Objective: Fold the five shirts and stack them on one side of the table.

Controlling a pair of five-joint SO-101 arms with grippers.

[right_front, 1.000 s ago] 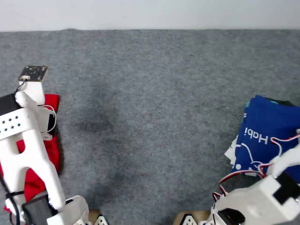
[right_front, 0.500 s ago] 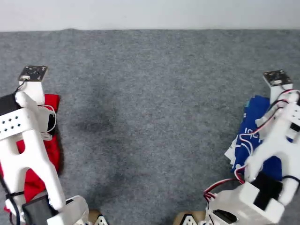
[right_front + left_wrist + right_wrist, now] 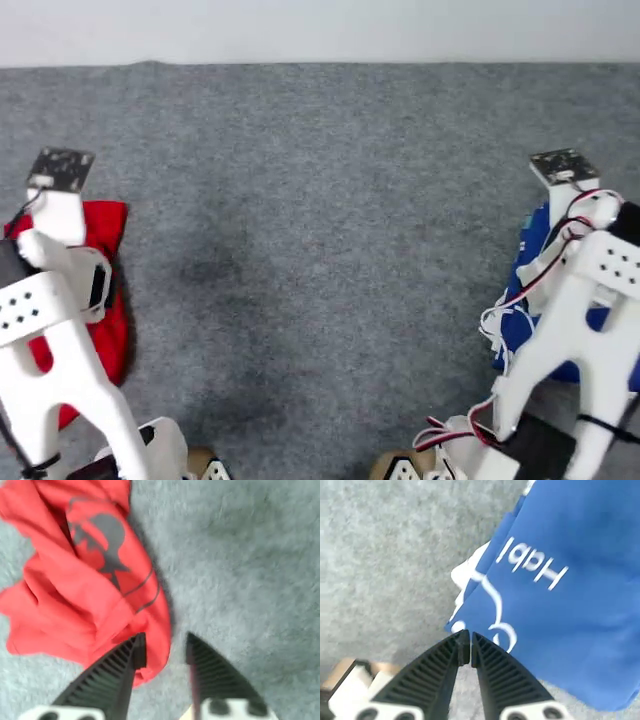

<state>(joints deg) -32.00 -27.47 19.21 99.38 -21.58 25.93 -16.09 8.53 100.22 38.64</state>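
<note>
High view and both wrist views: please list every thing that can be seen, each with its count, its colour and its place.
red shirt: one, red with a dark print, crumpled at the left edge of the table
blue shirt: one, blue with white print, at the right edge of the table
cloth: one piece, white, sticking out from under the blue shirt
table cover: one, grey, spread over the whole table
wall: one strip, white, behind the far edge
arms: two, white, left arm over the red shirt, right arm over the blue shirt
left hand: black fingers, open, at the red shirt's edge
right hand: black fingers, shut, at the blue shirt's corner
</note>
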